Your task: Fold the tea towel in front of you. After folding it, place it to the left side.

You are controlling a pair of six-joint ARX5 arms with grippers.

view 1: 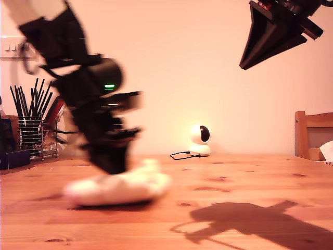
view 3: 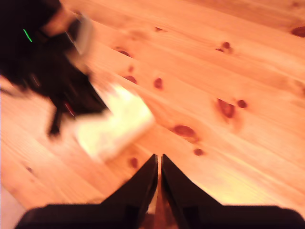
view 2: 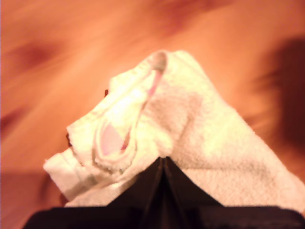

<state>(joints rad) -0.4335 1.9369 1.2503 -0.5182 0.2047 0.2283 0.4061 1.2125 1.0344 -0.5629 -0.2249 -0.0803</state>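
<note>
My first claw point(view 2: 162, 160) is pinched tight on the tea towel point(view 1: 118, 187), which sits bunched on the table point(view 1: 250, 177) toward the exterior view's left, under the blurred arm. My second claw point(view 3: 158, 160) is up high at the exterior view's right, jaws together, holding nothing. Risks, judging from here: the grip is only on a fold edge, so the layers could slip apart or unfold on placing, and the blur suggests fast motion that could drag the bundle loose.

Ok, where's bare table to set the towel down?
Bare wooden table runs from the tea towel to the chair at the exterior view's right. The utensil rack crowds its left. My first gripper grips the towel.
</note>
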